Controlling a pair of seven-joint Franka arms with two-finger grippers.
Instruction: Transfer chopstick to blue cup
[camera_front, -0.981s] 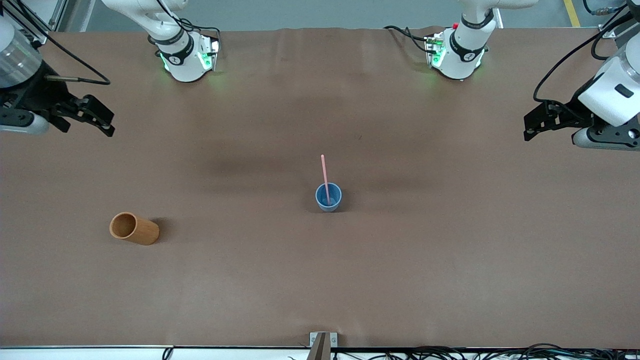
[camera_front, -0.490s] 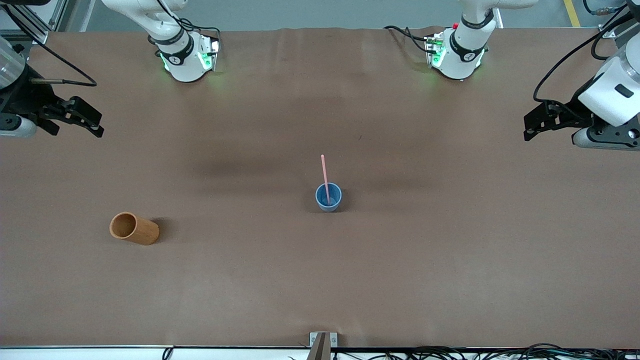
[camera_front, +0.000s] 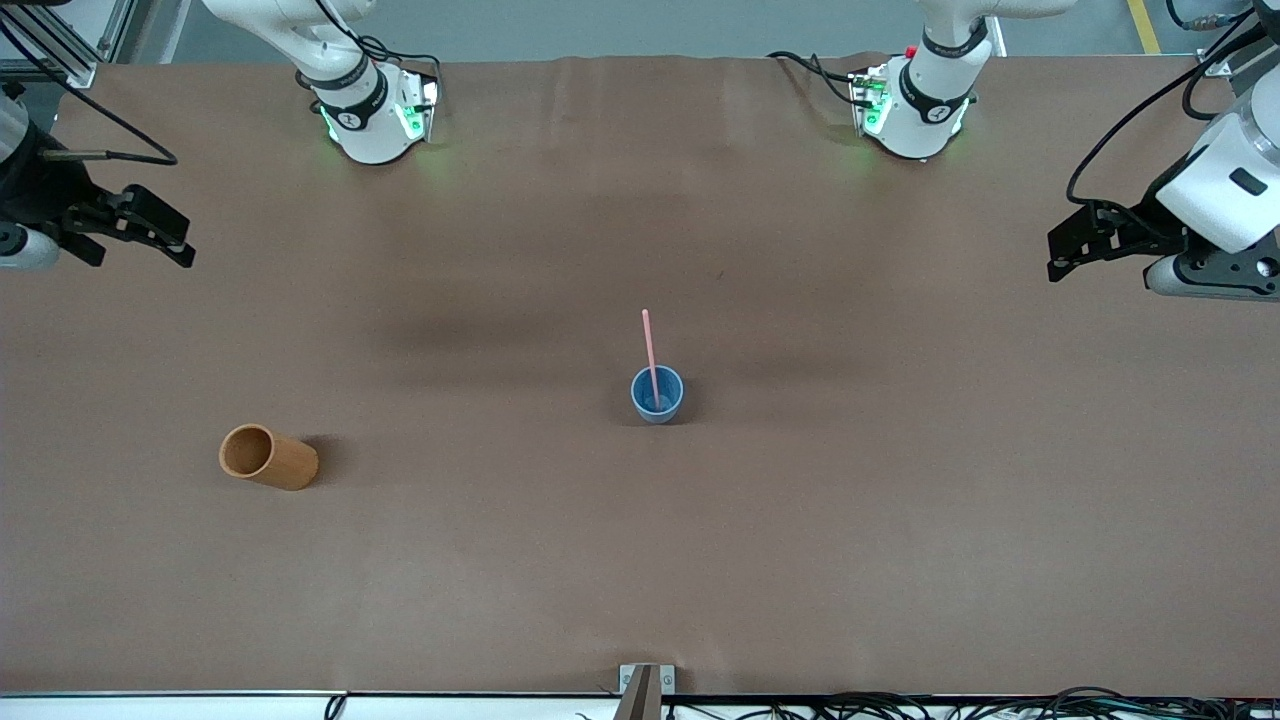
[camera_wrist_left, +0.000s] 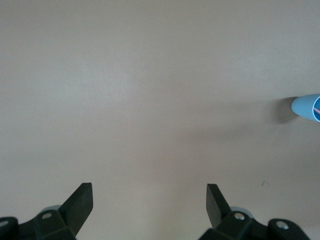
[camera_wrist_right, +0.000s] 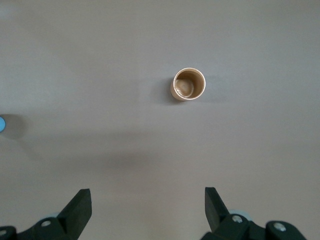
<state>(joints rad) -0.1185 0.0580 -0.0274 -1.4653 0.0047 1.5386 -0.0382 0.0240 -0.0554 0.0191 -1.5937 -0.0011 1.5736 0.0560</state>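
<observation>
The blue cup (camera_front: 657, 394) stands upright mid-table with the pale-pink chopstick (camera_front: 649, 346) standing in it, leaning on the rim. The cup's edge also shows in the left wrist view (camera_wrist_left: 308, 107) and in the right wrist view (camera_wrist_right: 2, 123). My right gripper (camera_front: 168, 236) is open and empty, up in the air over the right arm's end of the table. My left gripper (camera_front: 1070, 248) is open and empty, held over the left arm's end of the table. The left gripper (camera_wrist_left: 149, 196) and the right gripper (camera_wrist_right: 148, 200) show wide-apart jaws with bare table between them.
An orange-brown cylindrical holder (camera_front: 268, 457) lies toward the right arm's end, nearer the front camera than the cup; it also shows in the right wrist view (camera_wrist_right: 188, 84). A metal bracket (camera_front: 645, 682) sits at the table's front edge. The table is covered in brown cloth (camera_front: 900, 520).
My right gripper has drawn back toward the right arm's end of the table. The left arm, the cup and the chopstick have not moved.
</observation>
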